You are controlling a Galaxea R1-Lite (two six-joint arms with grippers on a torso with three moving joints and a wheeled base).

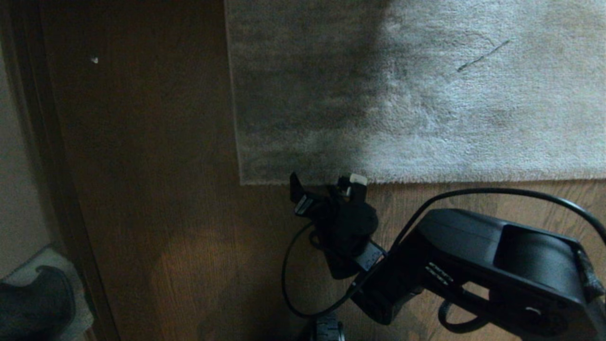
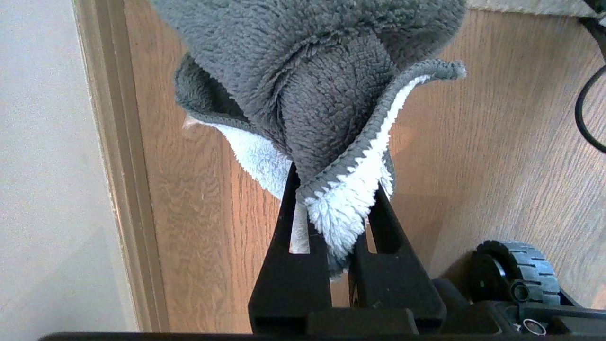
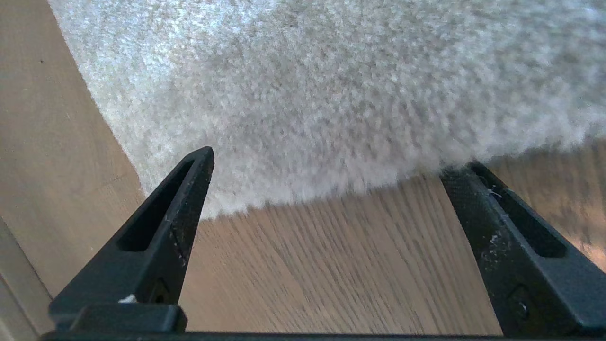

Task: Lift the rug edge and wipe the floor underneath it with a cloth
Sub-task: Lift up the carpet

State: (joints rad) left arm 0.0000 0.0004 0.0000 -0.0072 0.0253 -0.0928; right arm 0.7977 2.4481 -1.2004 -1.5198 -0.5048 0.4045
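The right gripper (image 1: 326, 187) hangs low over the floor (image 1: 156, 199) with its fingers spread wide and nothing between them; their tips sit at the near edge of the rug (image 1: 426, 104), close to its square corner. In the right wrist view one fingertip (image 3: 201, 161) overlaps the pile, while the other touches the rug's border. The rug lies flat just ahead of this gripper. Behind it, a black cable (image 1: 497, 192) arcs over the arm, and a small wheel (image 2: 518, 274) of the base stands beside the left gripper (image 2: 338, 222). That left gripper is clamped tight on the cloth (image 2: 322, 94), grey plush with a white underside, which drapes ahead of the fingers above bare planks. A pale baseboard strip (image 2: 118, 166) runs along the floor to one side of it
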